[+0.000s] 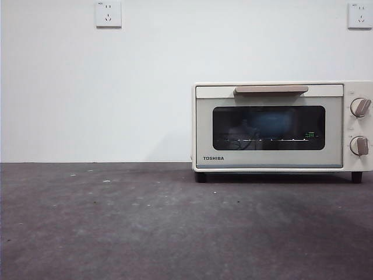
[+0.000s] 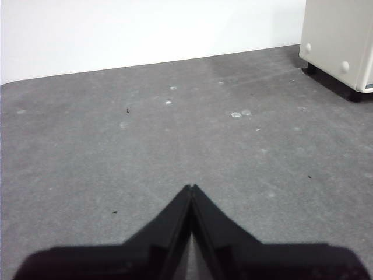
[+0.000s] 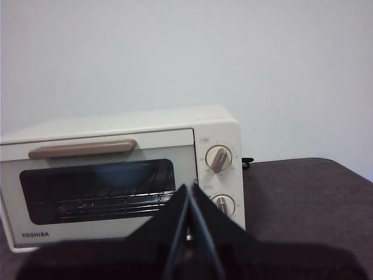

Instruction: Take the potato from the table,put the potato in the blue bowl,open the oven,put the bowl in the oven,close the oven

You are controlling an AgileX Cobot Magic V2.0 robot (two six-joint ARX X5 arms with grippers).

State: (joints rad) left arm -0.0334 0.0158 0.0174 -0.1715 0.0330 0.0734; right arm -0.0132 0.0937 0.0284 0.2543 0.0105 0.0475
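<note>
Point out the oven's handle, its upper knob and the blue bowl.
handle (image 1: pixel 271 90): front view, middle of the beige bar.
upper knob (image 1: pixel 361 107): front view, centre of the knob.
blue bowl (image 3: pixel 122 173): right wrist view, its side, seen dimly through the oven door glass.

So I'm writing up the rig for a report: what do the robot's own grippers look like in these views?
Only the wrist views show them. The left gripper and the right gripper look alike: two matte black jaws, broad at the base and tapering to a sharp tip, forming a wedge. No cables, markings or labels are visible on either. The front view shows no arm.
</note>
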